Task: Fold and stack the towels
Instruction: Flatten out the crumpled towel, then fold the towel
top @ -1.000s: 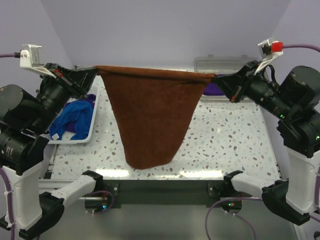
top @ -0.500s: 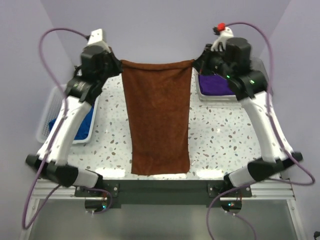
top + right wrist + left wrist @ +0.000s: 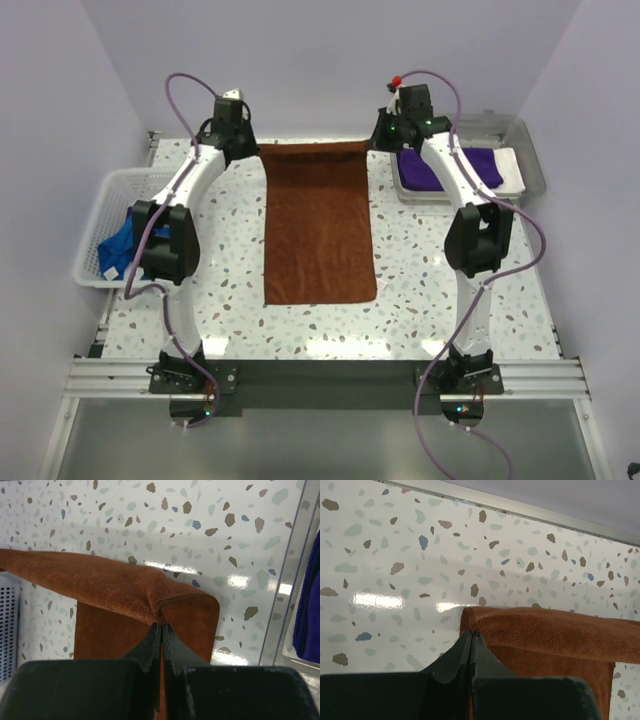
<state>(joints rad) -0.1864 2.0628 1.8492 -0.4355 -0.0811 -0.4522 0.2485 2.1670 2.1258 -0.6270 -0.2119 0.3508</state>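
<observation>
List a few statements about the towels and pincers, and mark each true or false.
1. Most of the brown towel lies flat on the table. True.
2. The left pincer is open. False: it is shut on the towel's far left corner.
3. The right pincer is shut on the towel's far right corner. True.
4. The purple towel lies in the white basket. False: it lies in the grey tray; the basket holds a blue towel.
</observation>
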